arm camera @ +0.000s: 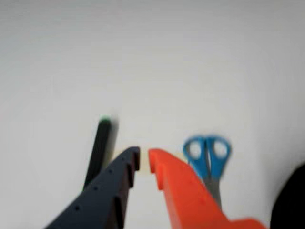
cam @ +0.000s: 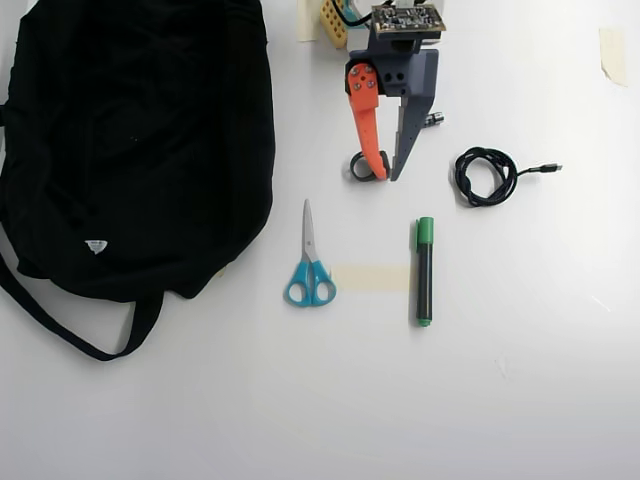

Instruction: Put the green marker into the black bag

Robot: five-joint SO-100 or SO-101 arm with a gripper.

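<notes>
The green marker (cam: 424, 270) lies on the white table, green cap toward the arm, below and right of my gripper (cam: 387, 174) in the overhead view. In the blurred wrist view the marker (arm camera: 100, 148) shows left of the dark finger, its small green end far from me. My gripper (arm camera: 144, 160) has an orange and a dark finger; the tips stand a narrow gap apart with bare table showing between them and nothing held. The black bag (cam: 130, 130) fills the overhead view's upper left, with a white label and a strap. A black shape at the wrist view's right edge is probably the bag (arm camera: 291, 200).
Blue-handled scissors (cam: 309, 265) lie between bag and marker, and the scissors (arm camera: 208, 157) also show just right of the orange finger. A coiled black cable (cam: 487, 175) lies right of the gripper. A small dark ring (cam: 358, 166) sits by the orange fingertip. A pale tape strip (cam: 370, 278) lies between scissors and marker.
</notes>
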